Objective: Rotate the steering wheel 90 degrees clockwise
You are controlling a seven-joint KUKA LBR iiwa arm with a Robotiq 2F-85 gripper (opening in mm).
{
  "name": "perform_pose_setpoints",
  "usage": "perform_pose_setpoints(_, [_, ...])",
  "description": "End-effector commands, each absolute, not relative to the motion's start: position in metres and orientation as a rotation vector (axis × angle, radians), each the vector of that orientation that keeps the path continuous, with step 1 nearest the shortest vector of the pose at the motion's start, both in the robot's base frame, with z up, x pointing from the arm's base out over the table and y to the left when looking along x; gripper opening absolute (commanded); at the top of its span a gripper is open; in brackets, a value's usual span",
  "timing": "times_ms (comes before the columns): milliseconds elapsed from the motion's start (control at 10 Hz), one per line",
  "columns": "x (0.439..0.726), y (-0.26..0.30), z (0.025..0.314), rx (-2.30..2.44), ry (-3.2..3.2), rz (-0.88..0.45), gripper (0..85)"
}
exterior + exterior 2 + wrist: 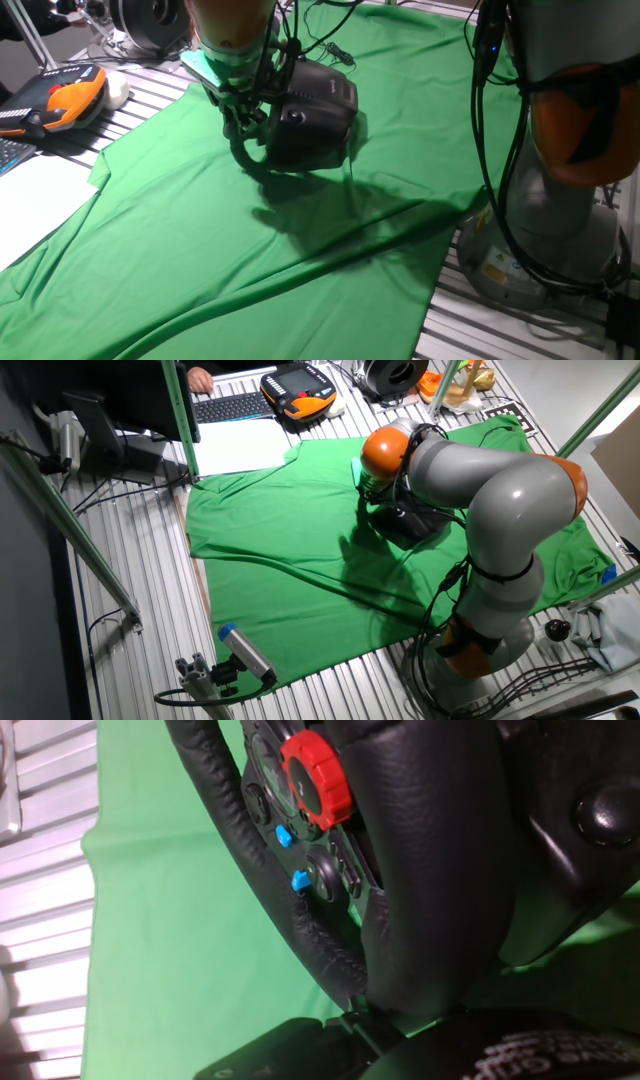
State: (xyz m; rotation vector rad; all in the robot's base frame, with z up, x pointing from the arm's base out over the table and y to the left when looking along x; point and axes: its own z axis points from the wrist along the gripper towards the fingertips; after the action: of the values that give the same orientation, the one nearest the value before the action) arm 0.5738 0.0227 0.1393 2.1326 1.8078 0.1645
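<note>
My gripper (243,118) grips the rim of the steering wheel (262,150), which hangs with its black base (320,118) above the green cloth (230,250). Jaw state: closed on the rim. Hand view: red dial (314,781) and blue buttons on the hub.

Steering wheel (262,150): black stitched-leather rim, fixed to a bulky black base. Red dial and small blue buttons on hub. Held above green cloth.
</note>
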Motion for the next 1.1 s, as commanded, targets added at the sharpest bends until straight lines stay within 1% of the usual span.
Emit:
perform_pose_setpoints(0, [0.5743,0.0221,0.1388,2.134,1.799,0.165,0.0])
perform_pose_setpoints(600, [0.5774,0.0178,0.1347,2.141,1.757,0.177,0.0])
perform_pose_setpoints(700, [0.5777,0.0174,0.1332,2.137,1.744,0.179,17.0])
perform_pose_setpoints(1000, [0.5783,0.0173,0.1307,2.137,1.718,0.186,17.0])
